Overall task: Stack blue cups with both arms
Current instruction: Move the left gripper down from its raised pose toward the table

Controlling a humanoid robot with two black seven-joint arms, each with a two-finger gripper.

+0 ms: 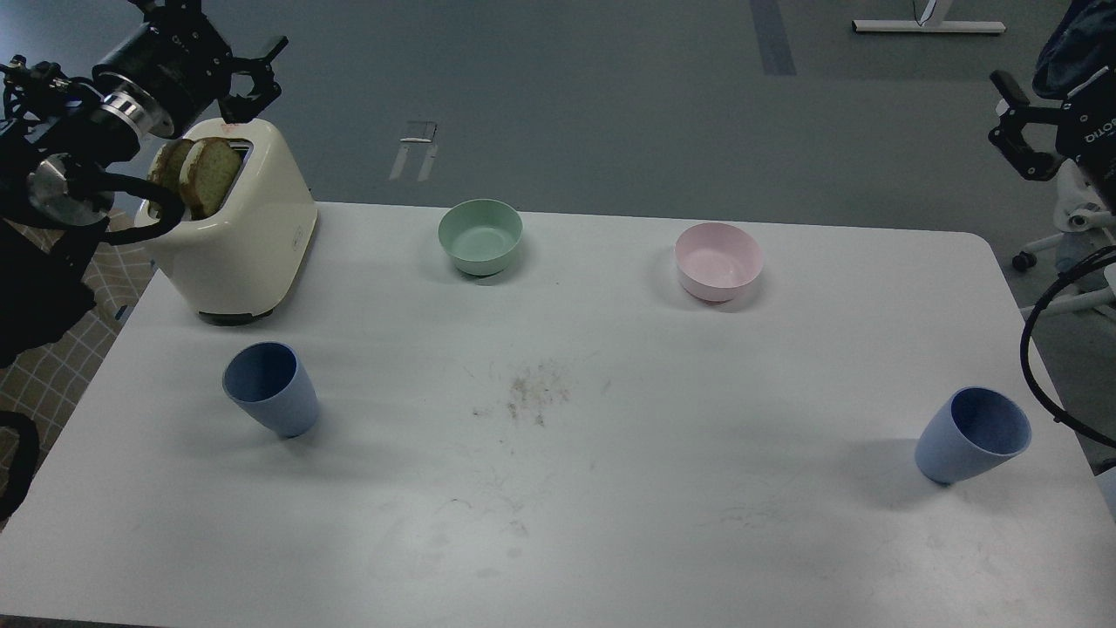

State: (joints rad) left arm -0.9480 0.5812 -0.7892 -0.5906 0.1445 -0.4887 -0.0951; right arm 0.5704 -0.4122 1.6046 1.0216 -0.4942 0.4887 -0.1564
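Note:
Two blue cups stand upright and apart on the white table [610, 523]: one blue cup [270, 388] at the front left, the other blue cup [975, 447] at the front right near the table's edge. My left gripper [256, 77] hangs high at the far left, above the toaster, open and holding nothing, well behind the left cup. My right gripper [1014, 126] is raised at the far right, beyond the table's edge, open and empty, far behind the right cup.
A cream toaster [248, 240] with two bread slices [199, 174] stands at the back left. A mint-green bowl [480, 235] and a pink bowl [718, 260] sit along the back. Dark crumbs or smudges [532, 392] mark the table's middle. A chair base [1068, 244] is off the right side.

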